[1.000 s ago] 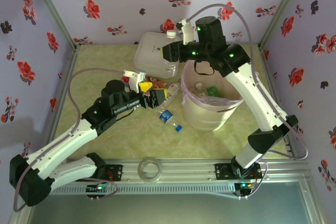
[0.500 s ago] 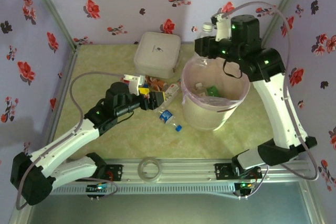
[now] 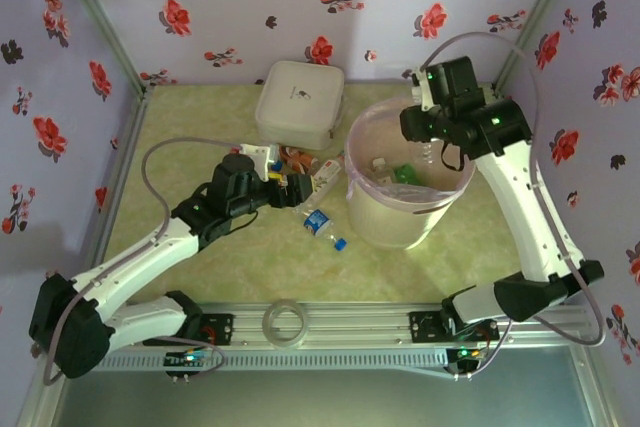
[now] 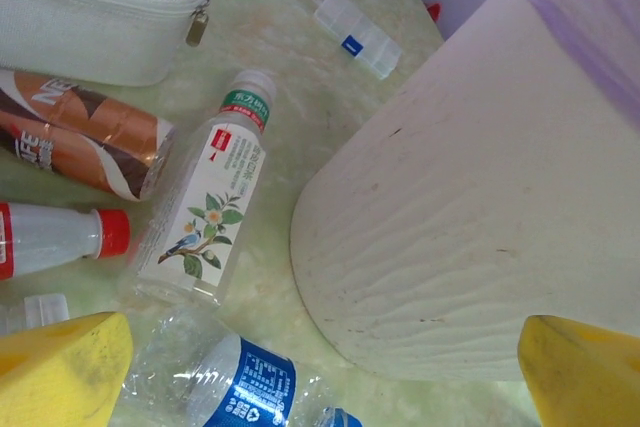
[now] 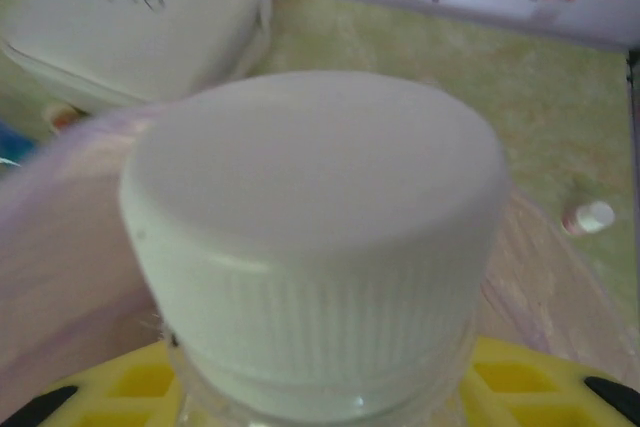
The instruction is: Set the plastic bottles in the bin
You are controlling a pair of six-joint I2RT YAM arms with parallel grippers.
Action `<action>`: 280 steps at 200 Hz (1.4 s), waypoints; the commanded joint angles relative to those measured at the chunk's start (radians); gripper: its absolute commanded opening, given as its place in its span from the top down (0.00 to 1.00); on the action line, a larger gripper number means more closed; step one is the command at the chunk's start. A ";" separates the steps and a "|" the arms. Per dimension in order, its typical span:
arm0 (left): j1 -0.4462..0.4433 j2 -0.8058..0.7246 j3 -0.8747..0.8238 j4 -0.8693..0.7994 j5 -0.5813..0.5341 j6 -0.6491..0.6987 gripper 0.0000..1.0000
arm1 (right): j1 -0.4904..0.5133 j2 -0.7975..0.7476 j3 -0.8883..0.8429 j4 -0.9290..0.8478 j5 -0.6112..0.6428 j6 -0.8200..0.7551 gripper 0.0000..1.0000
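At the near edge of the pale green marbled table (image 3: 200,127) lies a flat clear tape ring (image 3: 288,322). Further in, the left gripper (image 3: 297,187), its yellow-padded claw spread wide and grasping nothing, hovers low over plastic bottles lying on their sides just left of the round cream-white bin (image 3: 405,222) with a pink liner. Nearest is a crumpled clear bottle with a blue label (image 4: 240,377), then a clear bottle with a white bird-and-flower label (image 4: 205,217), a clear red-capped bottle (image 4: 60,237) and a bottle wrapped in a brown-orange label (image 4: 90,142). A green bottle (image 3: 405,174) lies inside the bin. Above the bin's far rim the right gripper (image 3: 425,132) is clenched on a clear plastic bottle with a white ribbed cap (image 5: 315,237). A square white zipped box (image 3: 300,102) sits near the table's far edge.
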 commanded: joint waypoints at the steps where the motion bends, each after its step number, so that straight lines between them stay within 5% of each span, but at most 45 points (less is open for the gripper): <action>1: 0.014 0.010 0.009 -0.032 -0.025 -0.019 0.01 | -0.006 0.023 -0.052 -0.034 0.076 -0.034 0.52; 70: 0.106 0.020 -0.009 -0.196 -0.152 -0.215 0.01 | -0.006 0.056 -0.274 0.097 0.083 -0.024 0.50; 158: 0.202 -0.095 -0.221 -0.125 -0.171 -0.487 0.04 | -0.019 0.055 -0.538 0.346 -0.025 0.039 0.40; 280: 0.221 -0.001 -0.225 -0.159 -0.200 -0.777 0.05 | -0.033 -0.165 -0.443 0.246 -0.065 0.042 0.14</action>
